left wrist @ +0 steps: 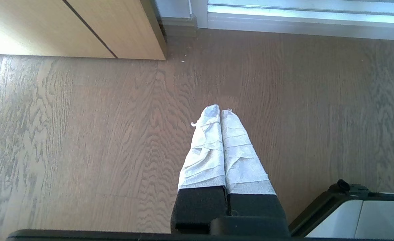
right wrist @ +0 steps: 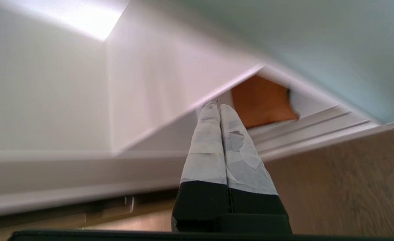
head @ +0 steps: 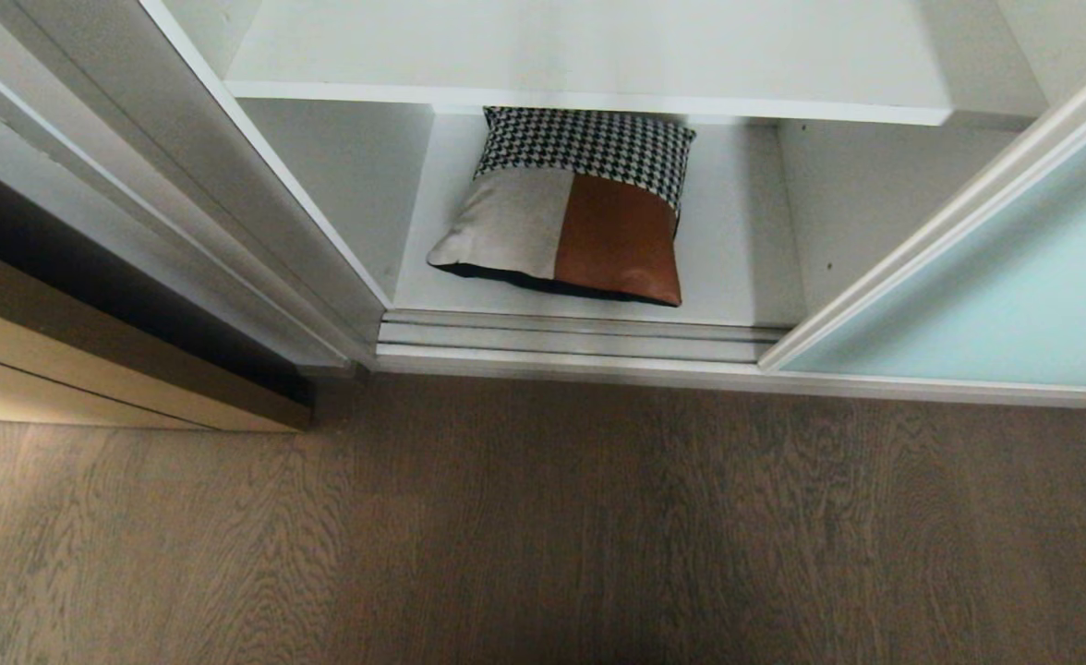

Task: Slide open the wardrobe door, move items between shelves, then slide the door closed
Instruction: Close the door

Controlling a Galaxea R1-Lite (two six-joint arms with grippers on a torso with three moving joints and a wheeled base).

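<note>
Our right end effector (right wrist: 219, 107) has its taped fingers pressed together, empty, outside the wardrobe with the tips aimed past the front edge of a shelf (right wrist: 170, 87) toward the cushion (right wrist: 262, 102). The left end effector (left wrist: 219, 111) is likewise closed on nothing and hangs parked over the floor (left wrist: 83, 134). In the head view the cushion (head: 569, 222) lies flat on the bottom shelf (head: 737, 268), just behind the door track (head: 580, 334); the sliding wardrobe door (head: 1014, 286) stands pushed to the right. We judge the reach as the step in hand: spread the fingers before entering, clear the upper shelf (head: 598, 55), and pinch the near edge.
</note>
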